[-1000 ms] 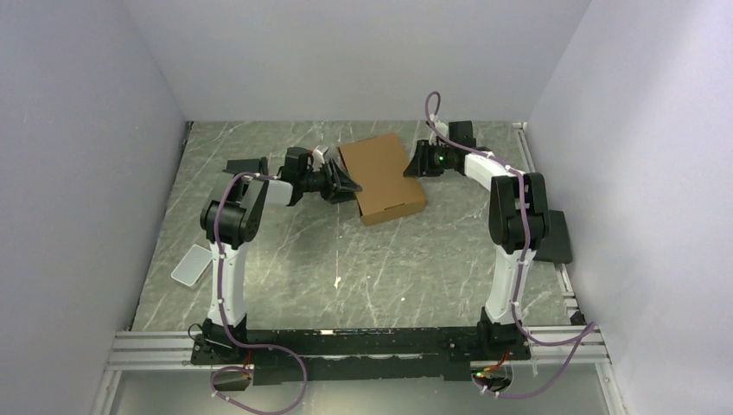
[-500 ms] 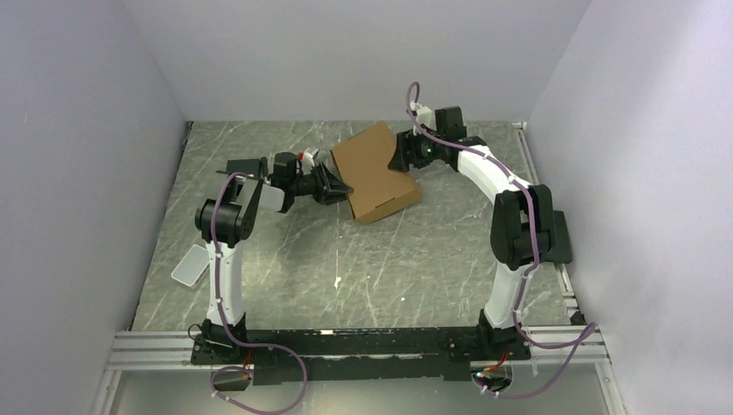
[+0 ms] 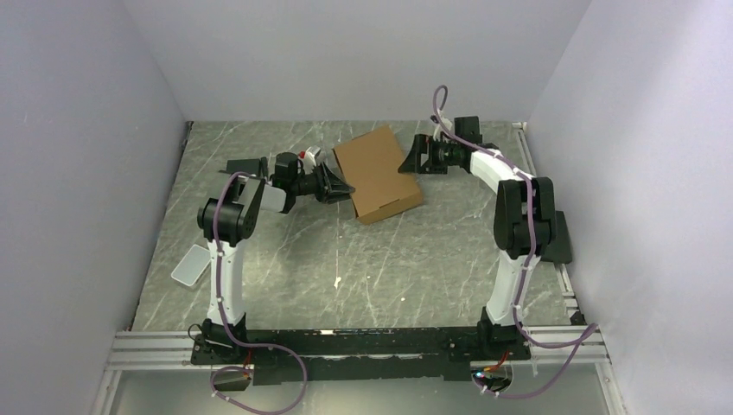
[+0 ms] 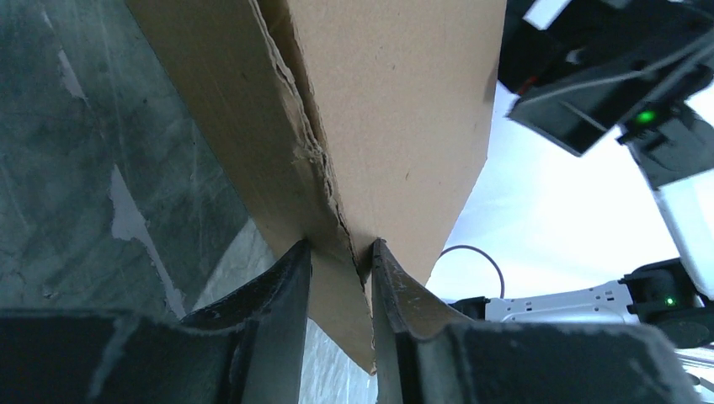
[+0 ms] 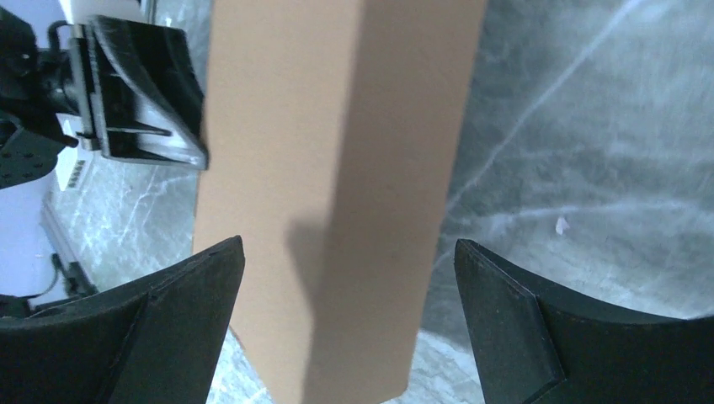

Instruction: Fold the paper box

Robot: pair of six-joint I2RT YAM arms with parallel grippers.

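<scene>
**Item:** paper box, brown cardboard, far middle of the counter, between your two arms.

**Left gripper**: fingers narrow, pinching the box's left edge where two layers meet.

**Right gripper**: fingers wide, straddling the right side of the box, touching nothing.

**Step, as judged:** late folding; one edge is held and the other is free.

**Next move calls for:** keep your left pinch firm and bring your right fingers onto the loose side squarely.

**Not legible:** flaps, tabs, any tuck, and the underside. A small pale object to the left of the left arm cannot be identified.
</scene>
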